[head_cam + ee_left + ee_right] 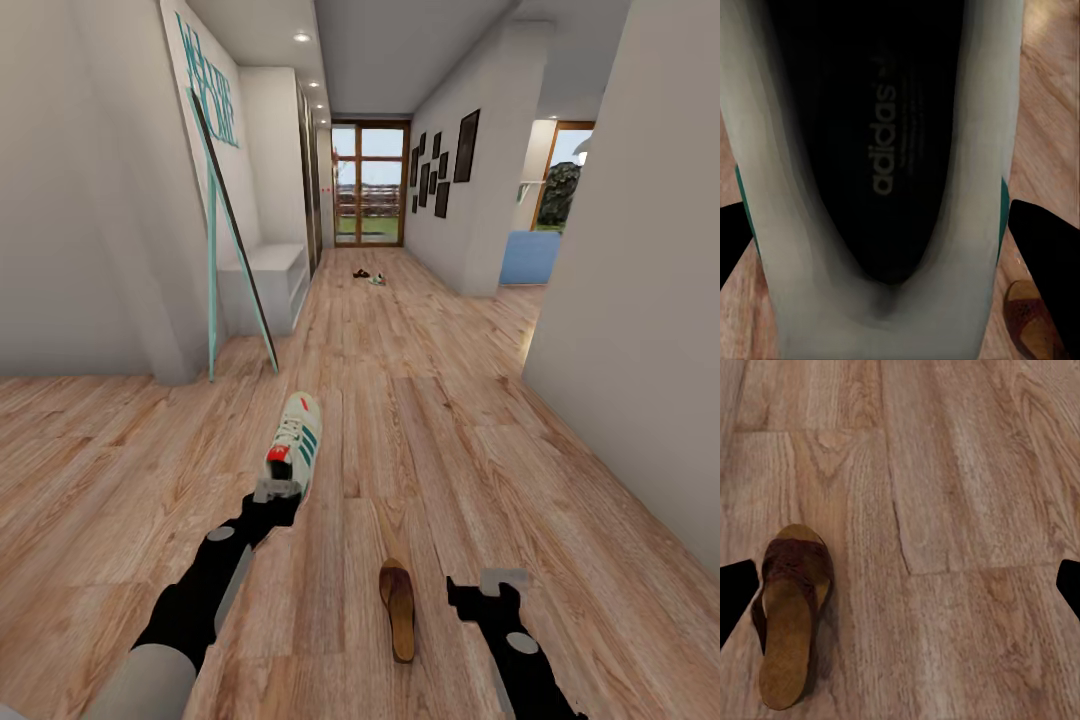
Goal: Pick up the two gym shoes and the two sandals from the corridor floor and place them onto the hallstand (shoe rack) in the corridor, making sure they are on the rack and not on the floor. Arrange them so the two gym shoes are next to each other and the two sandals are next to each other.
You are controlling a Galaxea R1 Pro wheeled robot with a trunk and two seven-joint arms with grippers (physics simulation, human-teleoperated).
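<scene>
One cream gym shoe [299, 437] with green stripes is in my left gripper [278, 490], which is shut on its heel end. In the left wrist view the shoe's dark inside [881, 142] lies between the two fingers [1046, 251]. A brown sandal [397, 607] lies on the corridor floor [450, 440] just left of my right gripper [500, 580]. That gripper is open, with the sandal [791, 615] near one of its fingers [735, 596]. Far down the corridor lie another sandal [360, 273] and a gym shoe [377, 280]. The hallstand is in view.
The hallstand, a low white bench [268, 285], stands against the left wall, with a teal-framed board [215, 260] leaning in front of it. A wall corner [620, 330] juts in on the right. Glass doors [370, 185] close the far end.
</scene>
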